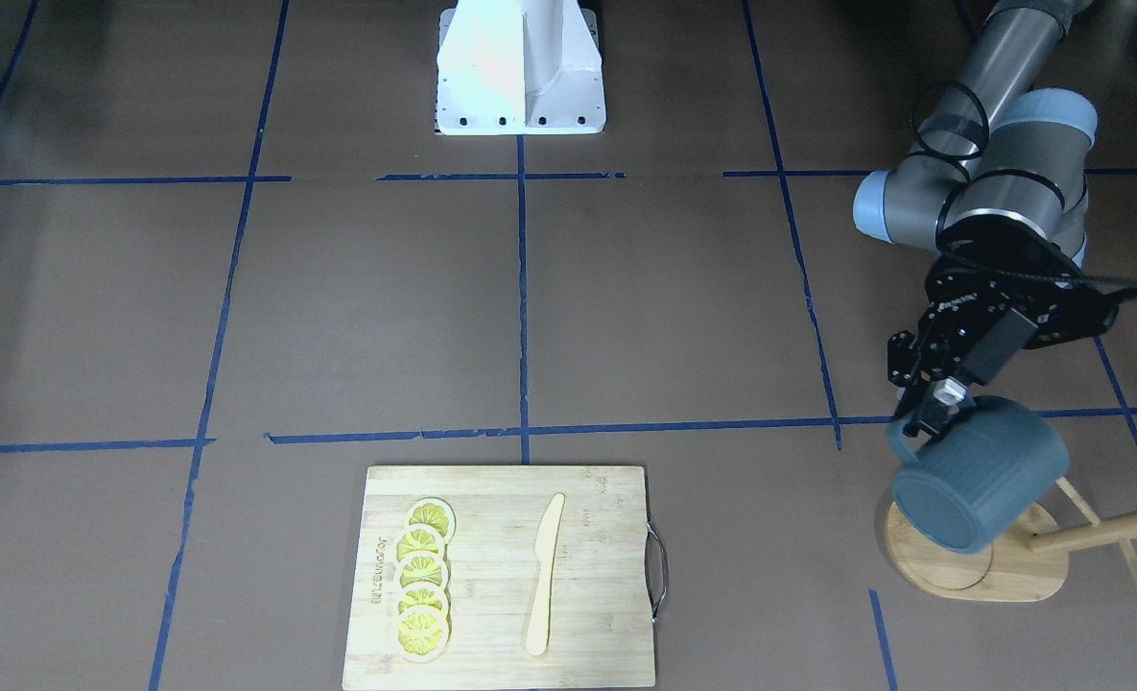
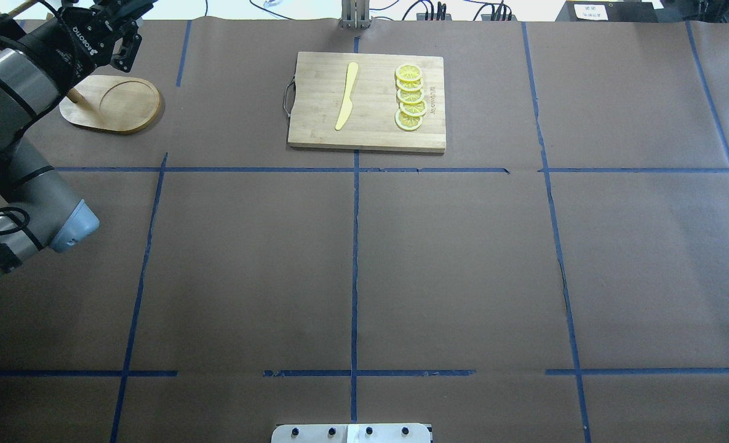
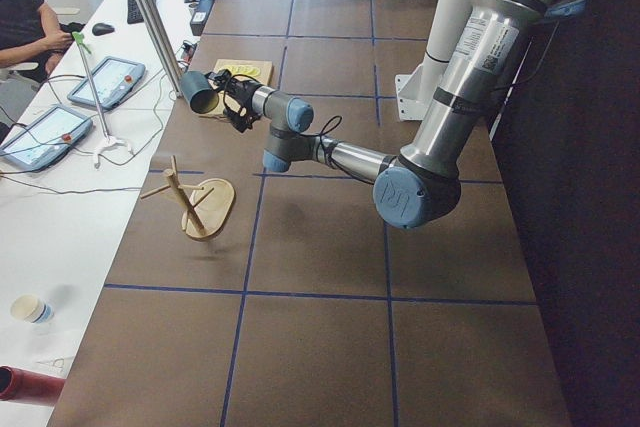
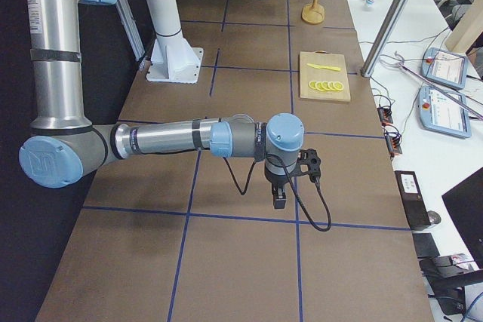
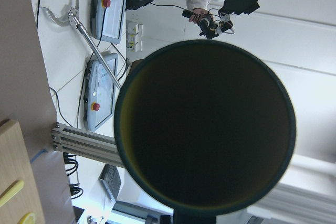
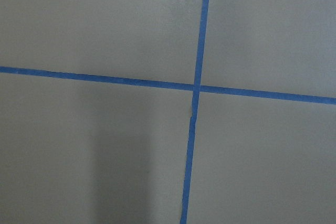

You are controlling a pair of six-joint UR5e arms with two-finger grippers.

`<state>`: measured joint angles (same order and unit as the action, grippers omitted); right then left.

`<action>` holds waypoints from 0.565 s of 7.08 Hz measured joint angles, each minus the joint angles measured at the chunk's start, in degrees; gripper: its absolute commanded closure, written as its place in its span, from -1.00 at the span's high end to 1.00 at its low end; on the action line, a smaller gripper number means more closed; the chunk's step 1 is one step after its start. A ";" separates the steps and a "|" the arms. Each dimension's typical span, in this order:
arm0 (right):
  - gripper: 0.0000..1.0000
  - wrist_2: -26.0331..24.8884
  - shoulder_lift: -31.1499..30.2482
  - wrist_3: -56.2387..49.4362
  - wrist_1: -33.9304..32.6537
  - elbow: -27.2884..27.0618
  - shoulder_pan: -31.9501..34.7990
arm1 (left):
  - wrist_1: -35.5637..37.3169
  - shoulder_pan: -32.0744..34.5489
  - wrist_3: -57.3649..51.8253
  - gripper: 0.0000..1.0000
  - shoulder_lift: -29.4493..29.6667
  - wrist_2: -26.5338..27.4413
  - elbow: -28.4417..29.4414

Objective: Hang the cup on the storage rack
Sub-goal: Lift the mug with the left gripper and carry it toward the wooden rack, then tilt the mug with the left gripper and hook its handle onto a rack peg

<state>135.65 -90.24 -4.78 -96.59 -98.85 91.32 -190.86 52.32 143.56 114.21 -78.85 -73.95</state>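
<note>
Closest to you in the front-facing view, a cutting board (image 1: 606, 576) lies on the counter (image 1: 626, 317) with lemon slices (image 1: 424, 581) and a yellow knife (image 1: 544, 576). At that view's right, your left gripper (image 1: 928, 413) is clenched on the cup (image 1: 981, 480) by its handle end. The cup hangs on its side, its bottom overlapping the rack (image 1: 1009, 571) base. Overhead, you see that gripper just beyond the rack's base, the cup cut off by the frame. From the left end, the cup sits in the air, apart from the pegs. From the right end, your right gripper (image 4: 281, 197) points down at the counter, and you cannot tell whether it is released or clenched. Your left wrist camera fills with the cup's dark mouth. Your right wrist camera shows counter crossed by blue tape (image 6: 199, 51).
</note>
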 measured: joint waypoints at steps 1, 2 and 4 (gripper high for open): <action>0.99 0.00 0.03 -0.02 0.00 -0.05 0.00 | -1.22 1.55 2.61 -1.00 1.59 0.64 4.02; 0.99 0.03 0.09 0.01 0.00 -0.08 0.00 | -1.70 3.05 4.50 -1.00 2.94 0.82 7.54; 0.99 -0.03 0.68 0.03 0.00 -0.11 0.00 | -2.00 4.50 6.97 -1.00 4.03 0.89 10.95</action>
<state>135.62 -89.56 -4.75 -96.59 -98.96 91.32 -192.86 56.82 150.53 118.24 -77.96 -63.00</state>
